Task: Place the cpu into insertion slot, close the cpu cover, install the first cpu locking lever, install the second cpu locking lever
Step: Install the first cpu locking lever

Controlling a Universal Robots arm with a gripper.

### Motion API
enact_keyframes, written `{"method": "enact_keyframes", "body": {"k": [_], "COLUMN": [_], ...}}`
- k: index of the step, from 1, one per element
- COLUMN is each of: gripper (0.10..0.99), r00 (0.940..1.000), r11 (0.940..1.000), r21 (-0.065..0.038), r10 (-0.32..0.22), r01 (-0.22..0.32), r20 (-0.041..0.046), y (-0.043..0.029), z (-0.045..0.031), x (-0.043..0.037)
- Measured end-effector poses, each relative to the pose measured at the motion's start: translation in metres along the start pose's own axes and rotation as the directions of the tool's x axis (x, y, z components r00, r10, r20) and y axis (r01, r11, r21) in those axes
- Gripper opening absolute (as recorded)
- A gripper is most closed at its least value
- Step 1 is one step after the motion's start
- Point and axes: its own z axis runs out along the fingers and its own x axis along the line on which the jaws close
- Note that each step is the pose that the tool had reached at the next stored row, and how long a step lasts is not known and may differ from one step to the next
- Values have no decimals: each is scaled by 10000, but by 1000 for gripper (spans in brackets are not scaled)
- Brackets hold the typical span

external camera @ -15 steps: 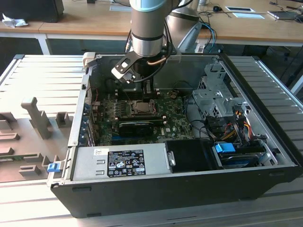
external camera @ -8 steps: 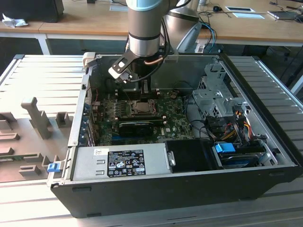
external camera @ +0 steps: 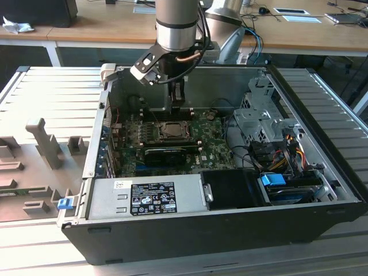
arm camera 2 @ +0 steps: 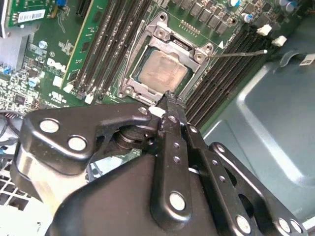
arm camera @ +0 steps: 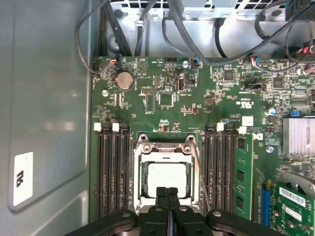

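Observation:
The cpu (arm camera: 167,178) (arm camera 2: 163,68) lies with its pale silvery face up in the insertion slot (external camera: 172,131) on the green board. The cpu cover (arm camera: 165,150) (arm camera 2: 173,43), a silvery frame, lies flat around it with the chip showing through its window. One thin wire locking lever (arm camera 2: 241,53) sticks out from a socket corner over the black memory slots. Another lever (arm camera: 201,172) runs along the socket's side. My gripper (arm camera: 167,194) (arm camera 2: 167,97) (external camera: 177,102) hangs just above the socket's edge, fingers shut together and holding nothing.
The open computer case (external camera: 322,109) walls in the board. Black memory slots (arm camera: 112,172) flank the socket on both sides. A long black card (external camera: 171,154) lies beside the socket, a power supply (external camera: 146,198) at the case's front, cables (external camera: 282,155) at the exterior view's right.

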Motion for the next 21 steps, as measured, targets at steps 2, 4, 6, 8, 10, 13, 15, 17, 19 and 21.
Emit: {"method": "enact_keyframes", "body": {"k": [2, 4, 6, 8, 10, 13, 15, 17, 19, 21], "gripper": [106, 106, 106, 106, 106, 106, 106, 106, 106, 106], "r00": [9995, 9975, 9930, 9869, 9820, 9662, 9541, 9355, 9148, 8961], "r11": [9995, 9975, 9930, 9869, 9820, 9663, 9542, 9355, 9149, 8962], "r21": [7, 15, 23, 30, 37, 53, 55, 61, 64, 65], "r10": [-323, -713, -1179, -1612, -1887, -2574, -2991, -3531, -4035, -4434], "r01": [323, 713, 1179, 1612, 1887, 2574, 2992, 3532, 4036, 4436], "r20": [-12, -28, -47, -65, -78, -109, -130, -154, -178, -198], "y": [0, 0, 0, 0, -1, -1, -1, -1, -1, -1], "z": [-3, -2, -2, 0, 8, 11, 13, 13, 14, 14], "x": [0, 0, 0, 0, 0, 0, 0, 0, 0, 0]}}
